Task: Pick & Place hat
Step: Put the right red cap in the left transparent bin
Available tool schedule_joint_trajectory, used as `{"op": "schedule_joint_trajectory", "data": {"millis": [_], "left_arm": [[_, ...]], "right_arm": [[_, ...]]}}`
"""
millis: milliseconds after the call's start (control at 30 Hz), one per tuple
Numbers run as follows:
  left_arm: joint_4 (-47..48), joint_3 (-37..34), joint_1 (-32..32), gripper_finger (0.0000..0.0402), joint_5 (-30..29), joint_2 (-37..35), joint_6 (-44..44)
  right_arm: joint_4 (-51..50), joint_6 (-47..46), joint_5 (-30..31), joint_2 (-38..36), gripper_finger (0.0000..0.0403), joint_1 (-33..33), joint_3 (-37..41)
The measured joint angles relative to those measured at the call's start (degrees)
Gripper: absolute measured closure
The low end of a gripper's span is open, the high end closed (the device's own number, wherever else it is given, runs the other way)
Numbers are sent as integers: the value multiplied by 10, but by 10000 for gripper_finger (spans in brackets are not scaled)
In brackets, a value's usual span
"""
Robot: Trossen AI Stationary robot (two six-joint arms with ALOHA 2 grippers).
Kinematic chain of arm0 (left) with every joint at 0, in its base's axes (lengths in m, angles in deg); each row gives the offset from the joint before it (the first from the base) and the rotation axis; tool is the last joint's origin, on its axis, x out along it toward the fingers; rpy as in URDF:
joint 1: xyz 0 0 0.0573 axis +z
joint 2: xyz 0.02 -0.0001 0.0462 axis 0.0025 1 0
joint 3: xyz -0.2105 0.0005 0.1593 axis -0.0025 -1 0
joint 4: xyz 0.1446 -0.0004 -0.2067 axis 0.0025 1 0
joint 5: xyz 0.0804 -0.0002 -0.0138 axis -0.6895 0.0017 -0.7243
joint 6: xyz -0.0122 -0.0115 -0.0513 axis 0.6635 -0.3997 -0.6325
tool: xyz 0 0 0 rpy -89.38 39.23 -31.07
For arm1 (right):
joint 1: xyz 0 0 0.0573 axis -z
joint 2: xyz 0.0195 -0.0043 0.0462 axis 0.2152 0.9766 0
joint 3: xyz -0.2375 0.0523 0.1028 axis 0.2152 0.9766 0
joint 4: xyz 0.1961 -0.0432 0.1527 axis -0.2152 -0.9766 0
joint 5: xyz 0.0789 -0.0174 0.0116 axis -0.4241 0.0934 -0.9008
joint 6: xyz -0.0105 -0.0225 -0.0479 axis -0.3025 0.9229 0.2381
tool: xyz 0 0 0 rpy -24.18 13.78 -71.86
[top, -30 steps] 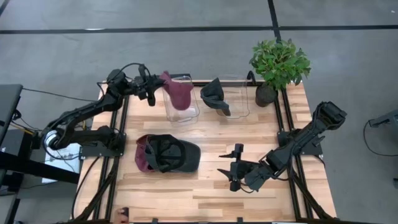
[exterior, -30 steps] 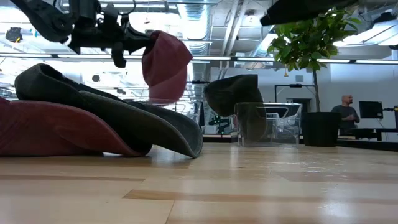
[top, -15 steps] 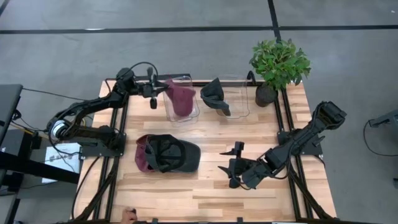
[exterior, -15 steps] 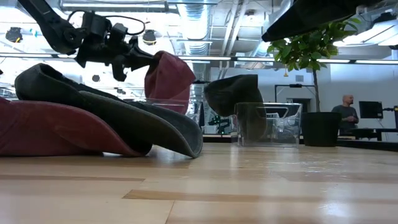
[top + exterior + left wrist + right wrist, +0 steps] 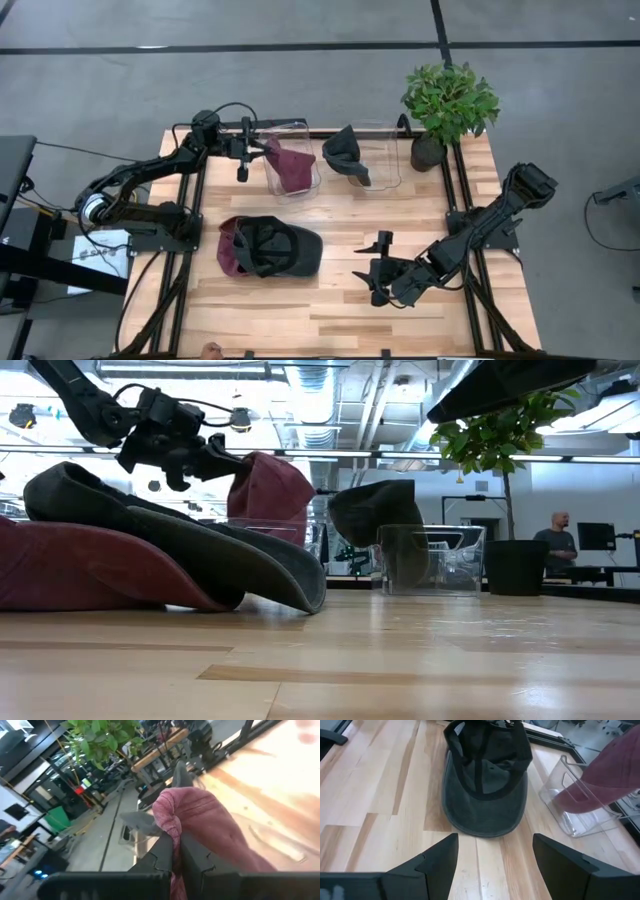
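Near edge of the bench (image 5: 330, 320): right gripper (image 5: 378, 268) hovers high with its fingers spread apart, nothing between them. Toward the left edge, a dark cap (image 5: 280, 248) lies upside down over a maroon cap (image 5: 228, 250), brim pointing right. At the far edge, left gripper (image 5: 262, 152) is clamped on the maroon hat (image 5: 290, 165), which hangs lengthwise into a clear bin (image 5: 300, 182).
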Motion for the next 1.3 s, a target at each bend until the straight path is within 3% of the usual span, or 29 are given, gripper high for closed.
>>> {"op": "schedule_joint_trajectory", "data": {"millis": [367,467,1000,1300], "left_arm": [[31,0,2,384,61,-64,-154],[73,0,3,384,95,-82,-156],[295,0,2,384,98,-87,-149],[320,0,-2,384,160,-87,-146]], "right_arm": [[0,0,0,0,154,0,0],[0,0,0,0,154,0,0],[2,0,0,0,154,0,0],[2,0,0,0,154,0,0]]}}
